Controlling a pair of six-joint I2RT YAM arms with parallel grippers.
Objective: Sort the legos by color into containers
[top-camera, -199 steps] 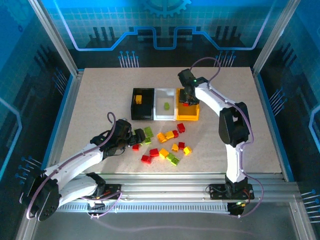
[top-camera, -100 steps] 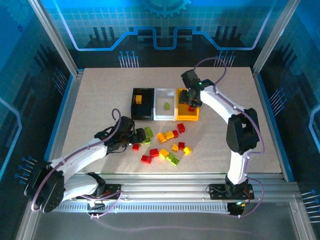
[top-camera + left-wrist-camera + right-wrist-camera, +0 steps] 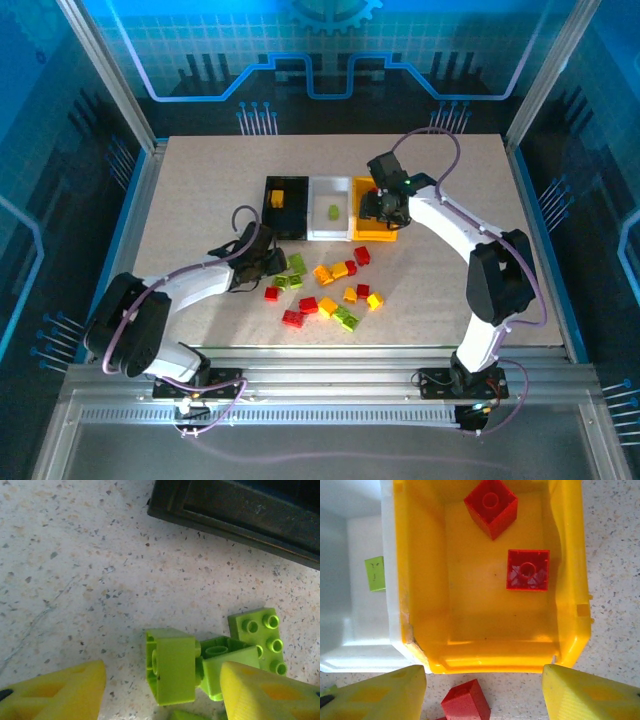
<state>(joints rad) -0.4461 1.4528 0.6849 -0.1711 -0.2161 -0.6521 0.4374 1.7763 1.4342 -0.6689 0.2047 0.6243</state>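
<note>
The left hand (image 3: 268, 262) has been advanced and half narrowed about a lime lego (image 3: 170, 670) on the worktop (image 3: 75, 580), not yet gripped. The right hand (image 3: 482, 677), parted and empty, has been raised off the yellow container (image 3: 570, 595), two red legos (image 3: 527, 569) deposited within.

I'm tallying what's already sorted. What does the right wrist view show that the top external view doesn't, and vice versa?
Right wrist: two red bricks inside the yellow bin. Top external: the black bin with one yellow brick, plus the loose pile on the table. Both: the white bin holding one green brick, and a red brick just outside the yellow bin.
</note>
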